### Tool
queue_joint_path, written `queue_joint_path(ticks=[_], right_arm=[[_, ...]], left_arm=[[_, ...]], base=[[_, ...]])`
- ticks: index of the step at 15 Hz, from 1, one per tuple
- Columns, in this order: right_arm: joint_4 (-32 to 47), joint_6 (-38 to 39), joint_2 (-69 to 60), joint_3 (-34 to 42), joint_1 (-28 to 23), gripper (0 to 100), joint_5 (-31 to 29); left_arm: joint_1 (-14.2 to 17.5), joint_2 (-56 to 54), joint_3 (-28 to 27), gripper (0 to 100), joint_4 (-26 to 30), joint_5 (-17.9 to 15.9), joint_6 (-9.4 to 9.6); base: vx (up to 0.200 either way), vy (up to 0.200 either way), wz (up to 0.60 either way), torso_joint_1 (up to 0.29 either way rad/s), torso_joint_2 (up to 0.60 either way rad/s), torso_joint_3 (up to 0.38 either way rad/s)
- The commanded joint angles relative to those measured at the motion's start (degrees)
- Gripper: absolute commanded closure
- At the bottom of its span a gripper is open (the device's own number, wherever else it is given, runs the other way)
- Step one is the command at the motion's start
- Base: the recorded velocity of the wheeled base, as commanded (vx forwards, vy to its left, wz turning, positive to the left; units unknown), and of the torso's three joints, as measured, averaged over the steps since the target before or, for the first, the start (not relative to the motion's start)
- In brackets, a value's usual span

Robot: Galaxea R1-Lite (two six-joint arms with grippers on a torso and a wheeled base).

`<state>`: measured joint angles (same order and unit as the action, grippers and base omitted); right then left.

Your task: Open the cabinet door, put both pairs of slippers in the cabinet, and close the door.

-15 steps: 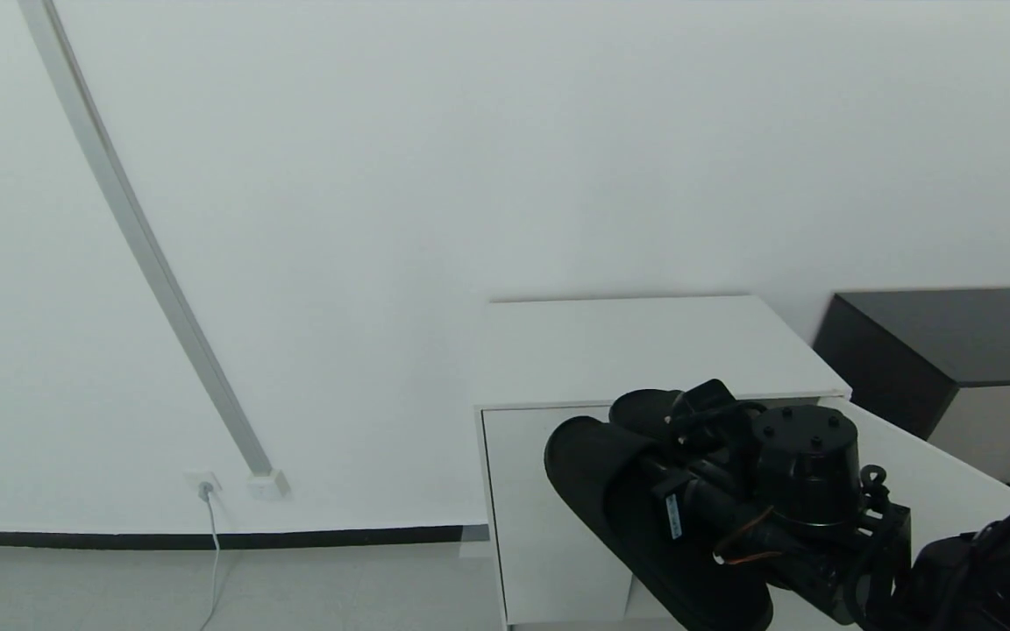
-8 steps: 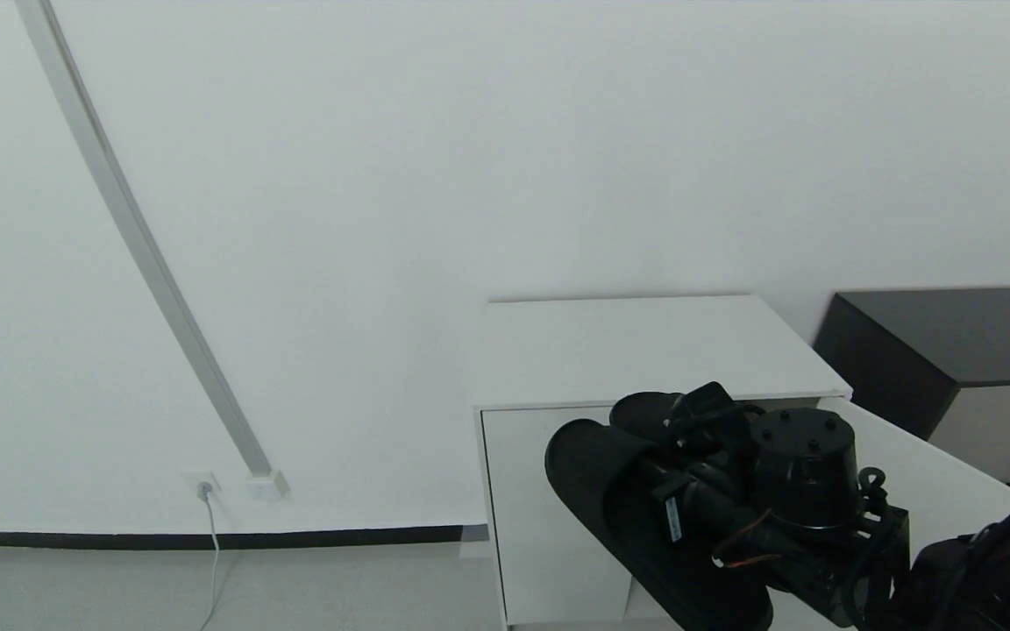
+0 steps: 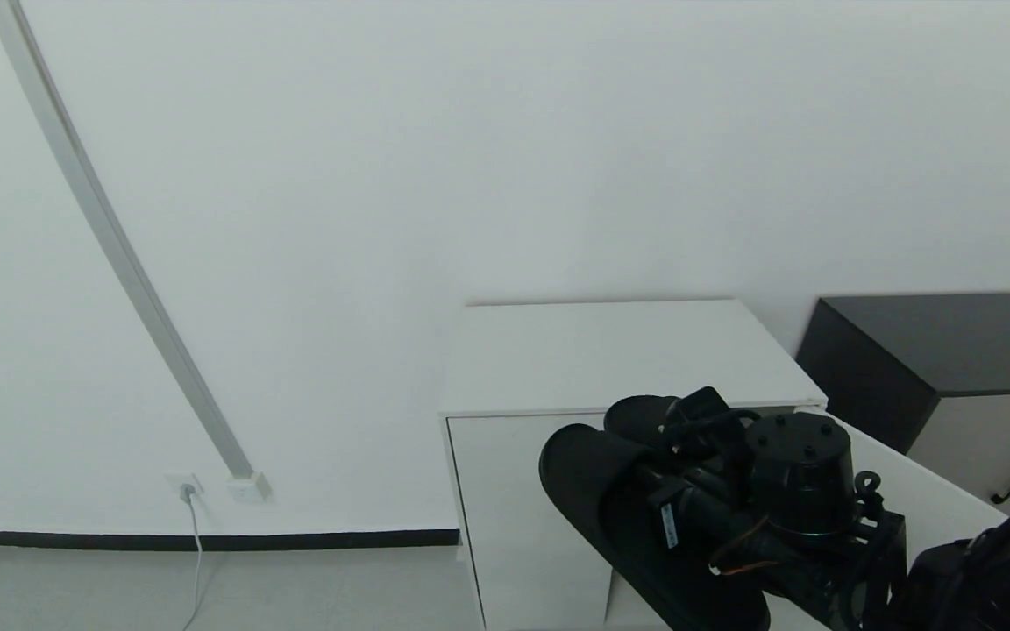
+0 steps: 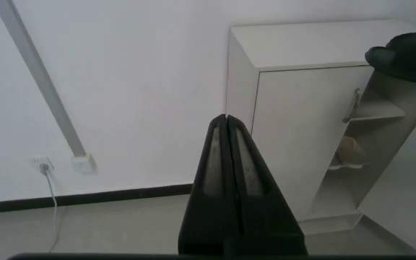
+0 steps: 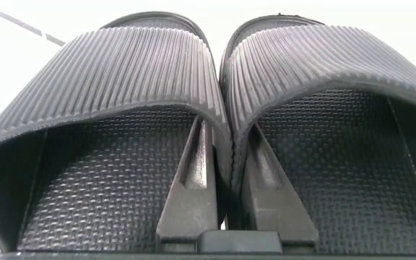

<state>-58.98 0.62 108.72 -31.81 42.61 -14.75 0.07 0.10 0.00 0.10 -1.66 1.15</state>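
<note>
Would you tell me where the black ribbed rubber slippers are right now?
The black ribbed rubber slippers are clamped in the right gripper, low on the head view's right, in front of the white cabinet.

The head camera turns a little to the right, so the whole scene slides left in the head view. The cabinet [image 3: 610, 350], the outlet [image 3: 183, 485], the wall strip [image 3: 110, 245] and the dark cabinet [image 3: 952, 337] all sit farther left than a second ago. More of the dark cabinet's pale front shows now, with its handle [image 3: 1009, 480]. The right gripper [image 5: 228, 184] and the slippers [image 3: 636, 517] it carries keep almost the same spot in frame. Against the cabinet, the slippers therefore lie farther toward its open right side, and more of its closed left front is bare.
</note>
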Motion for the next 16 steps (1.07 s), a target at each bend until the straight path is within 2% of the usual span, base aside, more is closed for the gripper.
queue_joint_path(ticks=[1, 11, 16], right_arm=[[0.0, -0.1, 0.2, 0.1, -0.1, 100, 0.0], [-0.2, 0.0, 0.3, 0.1, 0.2, 100, 0.1], [-0.2, 0.1, 0.3, 0.2, 0.1, 100, 0.2]], left_arm=[[0.0, 0.0, 0.0, 100, 0.0, 0.0, 0.00], [0.0, 0.0, 0.0, 100, 0.0, 0.0, 0.08], [0.0, 0.0, 0.0, 100, 0.1, 0.0, 0.00]], base=[[0.000, -0.200, 0.00, 0.002, 0.00, 0.002], [0.000, -0.200, 0.00, 0.002, 0.00, 0.002], [0.000, 0.000, 0.00, 0.000, 0.00, 0.000]])
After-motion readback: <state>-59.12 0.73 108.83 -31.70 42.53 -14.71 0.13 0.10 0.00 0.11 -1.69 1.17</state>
